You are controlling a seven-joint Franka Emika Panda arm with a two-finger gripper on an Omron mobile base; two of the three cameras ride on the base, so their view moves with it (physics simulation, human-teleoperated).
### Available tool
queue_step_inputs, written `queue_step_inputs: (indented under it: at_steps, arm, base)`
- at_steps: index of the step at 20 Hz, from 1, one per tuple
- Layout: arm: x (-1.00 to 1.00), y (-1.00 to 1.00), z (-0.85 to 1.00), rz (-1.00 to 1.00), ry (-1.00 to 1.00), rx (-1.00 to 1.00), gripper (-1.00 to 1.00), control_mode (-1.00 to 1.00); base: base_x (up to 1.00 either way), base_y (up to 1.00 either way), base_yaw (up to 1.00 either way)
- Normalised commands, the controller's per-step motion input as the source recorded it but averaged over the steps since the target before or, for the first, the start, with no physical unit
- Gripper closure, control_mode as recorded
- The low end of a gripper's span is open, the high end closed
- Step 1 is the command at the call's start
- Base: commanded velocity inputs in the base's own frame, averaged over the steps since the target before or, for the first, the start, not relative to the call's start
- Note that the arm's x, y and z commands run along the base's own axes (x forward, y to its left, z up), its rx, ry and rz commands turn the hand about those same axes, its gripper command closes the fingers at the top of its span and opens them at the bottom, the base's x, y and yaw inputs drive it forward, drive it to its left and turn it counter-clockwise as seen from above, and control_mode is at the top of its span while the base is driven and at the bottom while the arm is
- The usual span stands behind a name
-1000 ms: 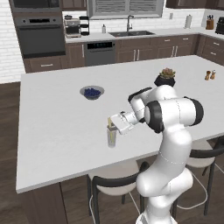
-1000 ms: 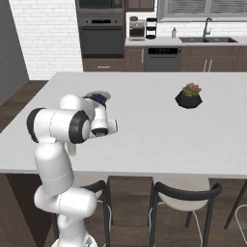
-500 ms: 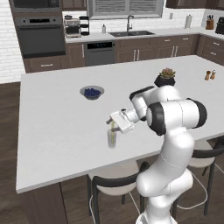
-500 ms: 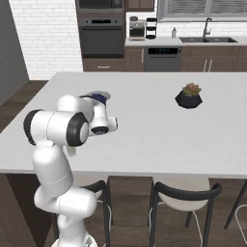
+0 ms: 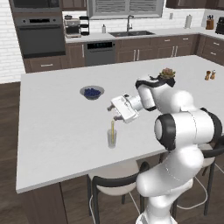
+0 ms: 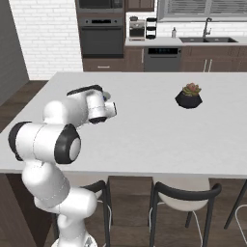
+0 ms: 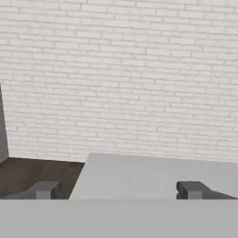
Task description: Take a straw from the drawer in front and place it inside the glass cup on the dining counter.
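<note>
Straw (image 5: 112,129) now stands in cup (image 5: 112,138), near counter (image 5: 52,127) front edge, top poking above rim. Gripper (image 5: 110,113) just released: fingers (image 7: 191,188) spread wide, holding nothing, apparently just above straw top. Placement looks done. Beyond: berry bowl (image 5: 92,92).

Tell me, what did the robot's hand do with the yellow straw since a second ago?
The gripper let go of the straw and lifted a bit; its fingers now stand wide apart, holding nothing. The straw stands in the glass cup. The cup, the bowl of berries and the potted plant stayed put.
</note>
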Motion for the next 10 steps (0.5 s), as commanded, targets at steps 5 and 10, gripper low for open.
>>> queue_step_inputs:
  at_steps: [5, 10]
  arm:
    - [-0.53, 0.04, 1.0, 0.0, -0.41, -0.13, -1.0, -1.0]
    - [-0.8, 0.2, 0.68, 0.0, -0.64, -0.46, -1.0, -1.0]
  base:
    - [0.0, 0.0, 0.0]
    - [0.0, 0.0, 0.0]
